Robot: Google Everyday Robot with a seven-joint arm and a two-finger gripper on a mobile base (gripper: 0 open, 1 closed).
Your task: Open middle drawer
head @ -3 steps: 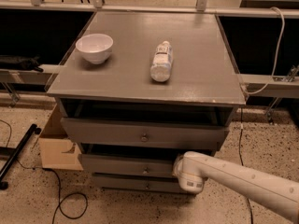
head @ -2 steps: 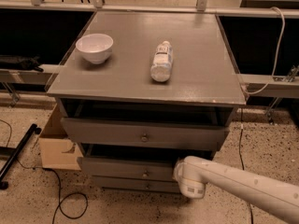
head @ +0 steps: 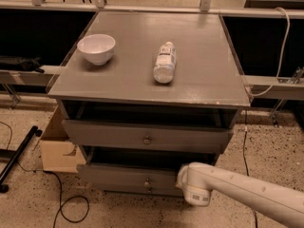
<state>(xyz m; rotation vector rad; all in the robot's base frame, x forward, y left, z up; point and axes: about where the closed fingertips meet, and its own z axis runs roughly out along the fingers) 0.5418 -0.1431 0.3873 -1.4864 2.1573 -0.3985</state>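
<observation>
The grey cabinet (head: 142, 87) has stacked grey drawers. The middle drawer (head: 118, 175) is the lower front in view, with a small round metal knob (head: 148, 184) at its centre. It stands pulled out a little, with a dark gap above it. My gripper (head: 186, 180) is at the right part of this drawer's front, right of the knob, at the end of the white arm (head: 247, 196) that comes in from the lower right. The bottom drawer is hidden below.
The top drawer (head: 109, 133) is also partly out. A white bowl (head: 96, 48) and a plastic bottle (head: 165, 62) on its side are on the cabinet top. A cardboard box (head: 57, 148), a black stand leg (head: 19, 156) and floor cables (head: 71, 208) are to the left.
My gripper and arm have moved toward the camera. The middle drawer's front has come out with them, widening the dark gap above it.
</observation>
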